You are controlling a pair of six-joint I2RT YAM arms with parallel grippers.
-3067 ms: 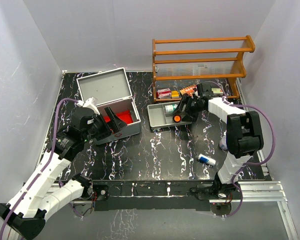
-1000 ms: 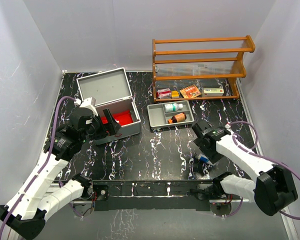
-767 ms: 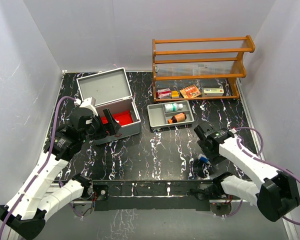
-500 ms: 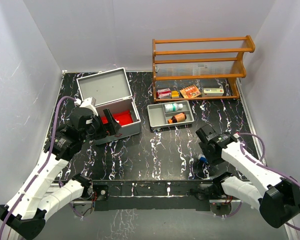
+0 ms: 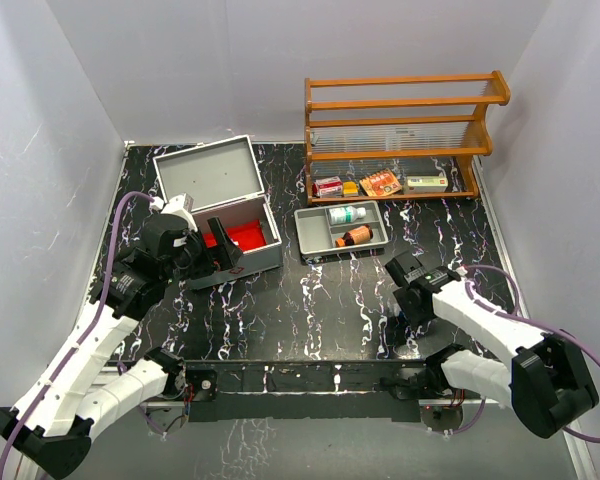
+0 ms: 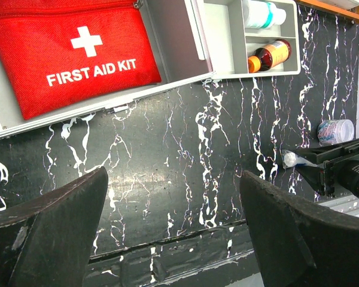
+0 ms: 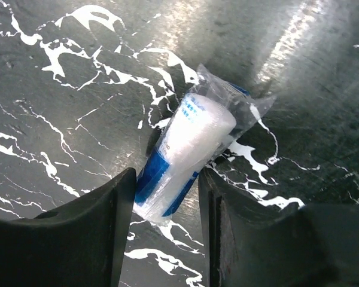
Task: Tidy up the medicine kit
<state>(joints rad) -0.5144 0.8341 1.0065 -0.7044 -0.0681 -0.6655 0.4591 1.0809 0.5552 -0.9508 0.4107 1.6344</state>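
Right pincer [image 7: 166, 179] flanks a wrapped blue-and-white roll [image 7: 194, 134] near the front edge of the surface [image 5: 300, 300]; whether it pinches cannot be told. Left pincer [image 6: 173, 179] is spread. Medicine kit [image 5: 208, 175] sits open rear-left, holding a red pouch [image 6: 72, 57] marked "FIRST AID KIT".

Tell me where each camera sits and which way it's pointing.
Top external: above, behind the bases, looking down on the medicine kit; both arms show.
Left wrist: on the left arm, facing down at red pouch and grey tray; left gripper open below.
Right wrist: on the right arm, straight down at a wrapped roll; right gripper flanks it.
Shared: top and left wrist both show the tray.
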